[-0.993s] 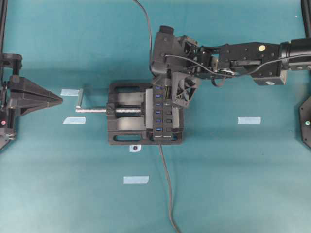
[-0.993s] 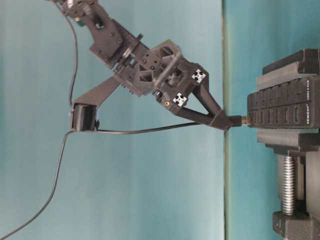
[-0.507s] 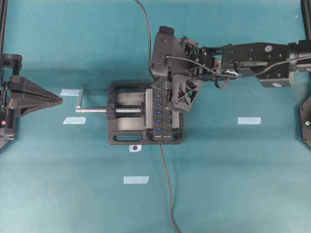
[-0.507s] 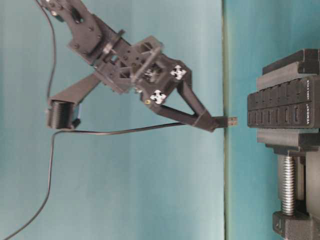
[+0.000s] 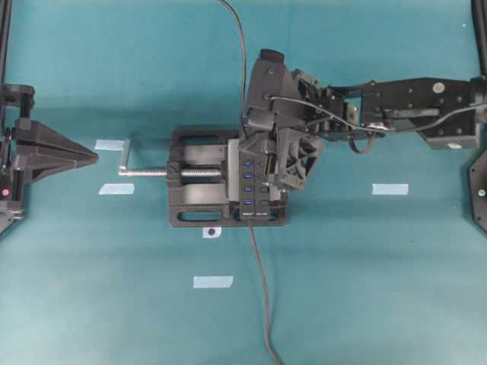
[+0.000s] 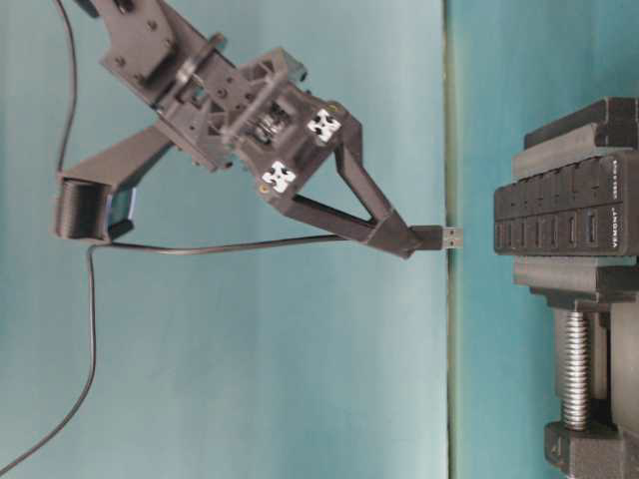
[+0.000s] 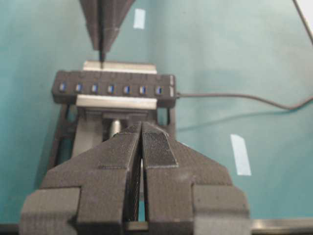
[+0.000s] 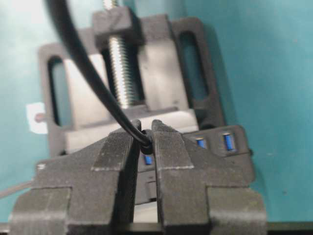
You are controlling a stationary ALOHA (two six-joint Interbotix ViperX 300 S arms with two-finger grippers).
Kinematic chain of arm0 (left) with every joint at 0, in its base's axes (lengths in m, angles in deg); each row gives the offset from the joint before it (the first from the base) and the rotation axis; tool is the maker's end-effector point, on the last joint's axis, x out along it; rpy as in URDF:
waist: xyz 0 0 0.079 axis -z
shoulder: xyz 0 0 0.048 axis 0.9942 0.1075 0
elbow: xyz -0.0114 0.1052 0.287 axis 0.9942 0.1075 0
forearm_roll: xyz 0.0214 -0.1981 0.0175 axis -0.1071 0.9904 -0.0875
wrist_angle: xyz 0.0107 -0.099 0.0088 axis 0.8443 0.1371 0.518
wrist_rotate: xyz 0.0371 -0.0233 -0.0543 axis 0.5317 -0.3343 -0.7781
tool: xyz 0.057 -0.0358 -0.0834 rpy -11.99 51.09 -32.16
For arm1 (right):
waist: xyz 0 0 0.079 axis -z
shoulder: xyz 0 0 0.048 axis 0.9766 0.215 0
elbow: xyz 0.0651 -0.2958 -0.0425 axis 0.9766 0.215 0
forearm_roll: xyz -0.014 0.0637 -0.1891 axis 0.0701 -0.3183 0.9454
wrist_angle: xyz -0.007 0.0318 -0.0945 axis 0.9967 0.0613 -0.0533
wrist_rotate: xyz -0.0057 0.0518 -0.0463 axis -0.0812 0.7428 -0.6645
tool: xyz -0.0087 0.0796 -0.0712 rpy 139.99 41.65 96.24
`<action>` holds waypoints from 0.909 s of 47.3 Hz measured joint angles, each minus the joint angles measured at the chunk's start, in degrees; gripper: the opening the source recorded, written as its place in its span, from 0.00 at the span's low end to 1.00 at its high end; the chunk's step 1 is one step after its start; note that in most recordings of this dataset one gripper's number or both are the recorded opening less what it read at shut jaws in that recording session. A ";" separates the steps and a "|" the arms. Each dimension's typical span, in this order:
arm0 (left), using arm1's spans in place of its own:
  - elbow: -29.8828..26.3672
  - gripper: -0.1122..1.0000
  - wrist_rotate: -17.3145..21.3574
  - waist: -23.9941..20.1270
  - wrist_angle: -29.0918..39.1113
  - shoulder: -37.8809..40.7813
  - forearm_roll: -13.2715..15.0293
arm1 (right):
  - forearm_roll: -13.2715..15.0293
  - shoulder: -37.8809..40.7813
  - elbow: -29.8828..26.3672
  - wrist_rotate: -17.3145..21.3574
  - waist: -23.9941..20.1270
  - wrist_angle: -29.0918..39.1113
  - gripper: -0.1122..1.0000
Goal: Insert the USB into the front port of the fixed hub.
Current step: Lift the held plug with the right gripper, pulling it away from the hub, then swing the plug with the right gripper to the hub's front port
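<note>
Overhead exterior view, left to right: the left gripper (image 5: pixel 90 157) sits at the left edge of the bench, its fingers pressed together with nothing between them, where it was a second ago. Right of it, mid-bench, the vise (image 5: pixel 199 177) clamps the fixed hub (image 5: pixel 254 182) along its right side, the row of blue ports facing up; the hub's own cable (image 5: pixel 262 289) runs to the near edge. Neither has moved. Above the far end of the hub hangs the right gripper (image 5: pixel 262 163), clenched on the USB (image 6: pixel 446 238), whose thin cable (image 5: pixel 237 46) trails off to the far edge of the bench. A second ago the gripper hung beside the hub's far end; now it covers more of the port row.

In the table-level view the plug's metal tip was almost touching the hub's face a second ago. Now it stands clearly apart from it, with bare teal between them, and the arm has shifted away from the hub.
</note>
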 measured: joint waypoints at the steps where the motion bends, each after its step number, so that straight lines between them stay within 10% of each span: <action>1: 0.09 0.10 0.00 0.00 0.00 0.00 -0.09 | 0.00 0.00 0.00 0.09 -0.09 -0.09 0.15; 43: 0.09 0.10 -0.09 0.00 0.00 0.00 0.00 | -0.53 -0.97 0.09 0.35 -3.16 2.20 0.15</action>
